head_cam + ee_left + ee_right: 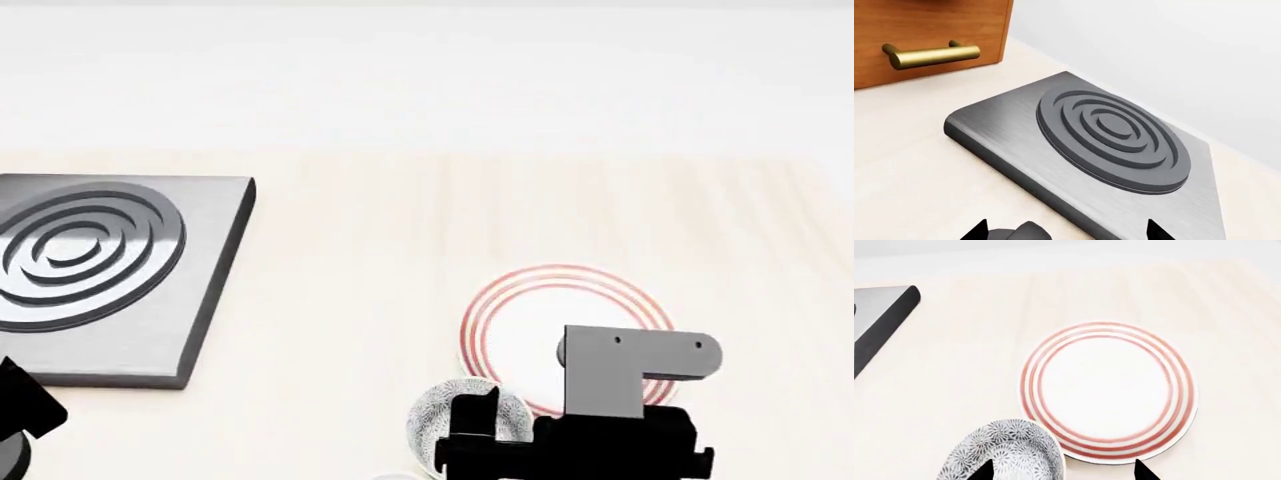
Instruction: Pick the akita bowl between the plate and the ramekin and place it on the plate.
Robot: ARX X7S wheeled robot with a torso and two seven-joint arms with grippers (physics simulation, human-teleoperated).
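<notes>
The right gripper (pixel 1062 471) is hovering with its jaws wide and empty, one fingertip over the bowl (pixel 1004 452), which is sitting just beside the plate (pixel 1107 390) at its near-left edge. The bowl is round, so it has no long axis. The left gripper (pixel 1066 234), also spread, is hanging far off over the burner (pixel 100 270). Open counter (pixel 400 220) is lying beyond the plate.

Grey burner slab (pixel 1081 150) — wooden drawer (pixel 927 35), brass handle (pixel 931 55)

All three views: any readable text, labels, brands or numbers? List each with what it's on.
None. The plate carries only red rings, the akita bowl a speckled floral pattern, the burner plate raised concentric rings, and the drawer a bare brass handle. No lettering anywhere.
</notes>
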